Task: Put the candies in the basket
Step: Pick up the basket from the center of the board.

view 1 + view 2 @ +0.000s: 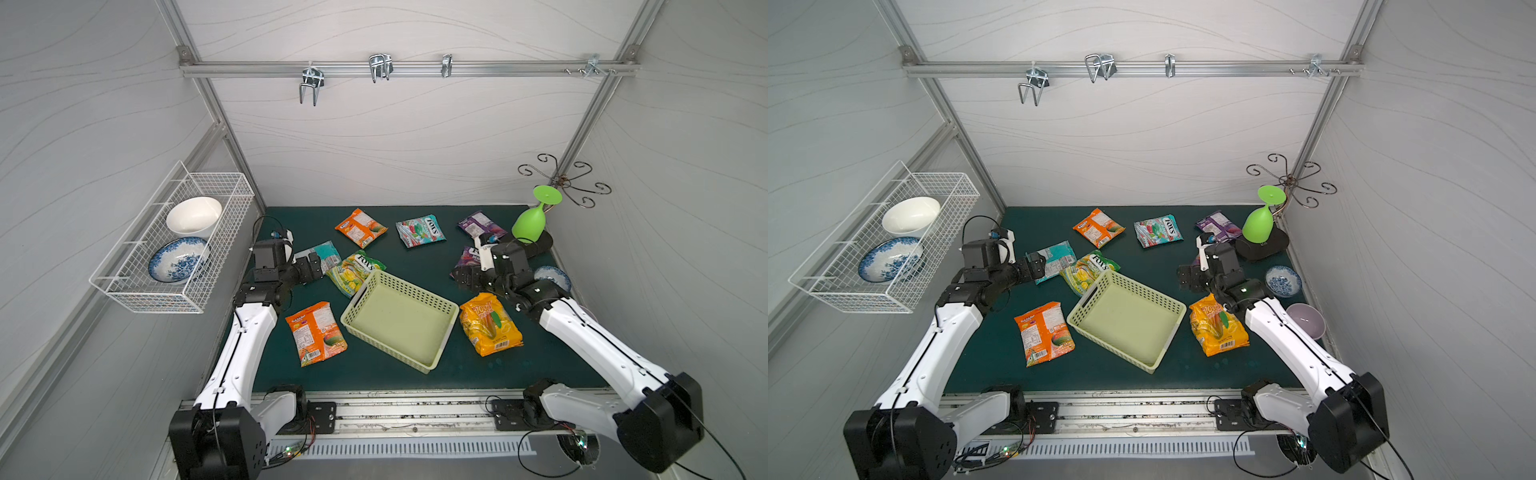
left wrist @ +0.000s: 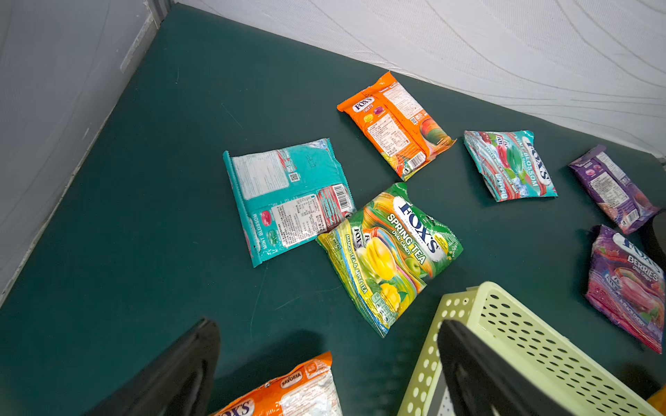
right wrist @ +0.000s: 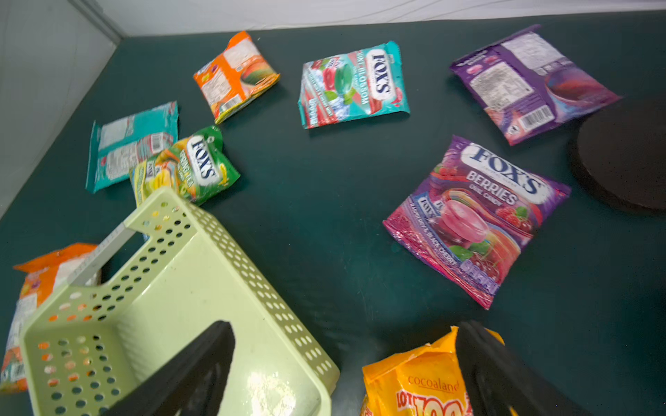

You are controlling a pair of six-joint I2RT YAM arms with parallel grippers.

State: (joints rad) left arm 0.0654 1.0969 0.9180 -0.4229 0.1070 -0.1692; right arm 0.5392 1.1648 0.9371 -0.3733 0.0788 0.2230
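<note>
Pale green and empty, the basket sits askew mid-table, with all the sweet packets lying outside it. Both grippers hover with fingers spread wide, holding nothing. The left gripper is by the teal packet near the table's left edge, and the right gripper is by the purple berry packet toward the right edge. A first pick seems to be coming up. Glossy film likely slips, so come straight down, pinch a puffed edge firmly, and clear the basket wall before letting go.
</note>
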